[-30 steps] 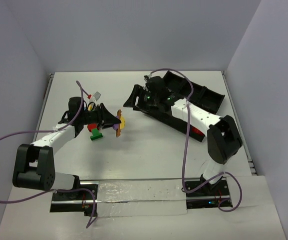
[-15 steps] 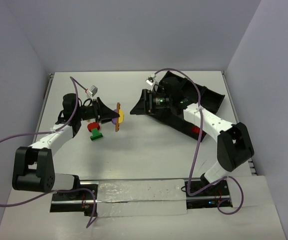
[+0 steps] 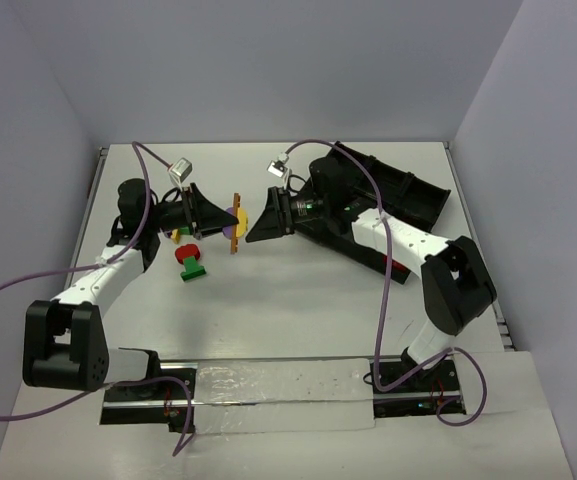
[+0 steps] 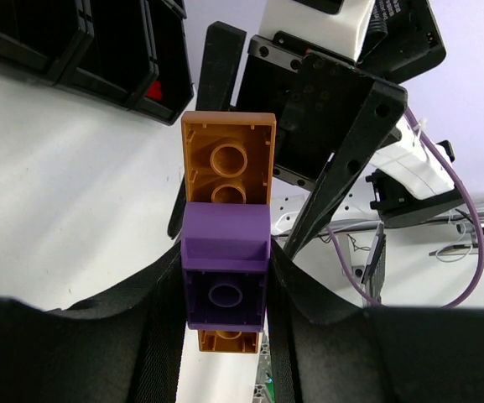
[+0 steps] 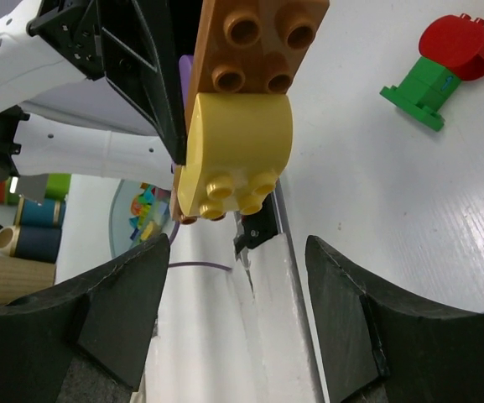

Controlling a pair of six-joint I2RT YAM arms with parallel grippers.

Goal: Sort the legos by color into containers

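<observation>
In the top view, a mixed cluster (image 3: 235, 222) of orange, purple and yellow legos is held above the table (image 3: 298, 300) at centre frame, pinched by the left gripper (image 3: 224, 220). The right gripper (image 3: 255, 228) is pointed at it from the right, its jaws spread. A red-and-green cluster (image 3: 191, 262) lies at lower left of it. The black tray (image 3: 408, 192) sits at upper right, partly under the right arm.

In the left wrist view, the purple brick (image 4: 225, 285) is clamped at lower centre, with the orange plate (image 4: 227, 164) standing above it.

In the right wrist view, the yellow brick (image 5: 237, 151) is seen at upper centre, beyond the parted fingers (image 5: 116, 319) and not touched by them.
</observation>
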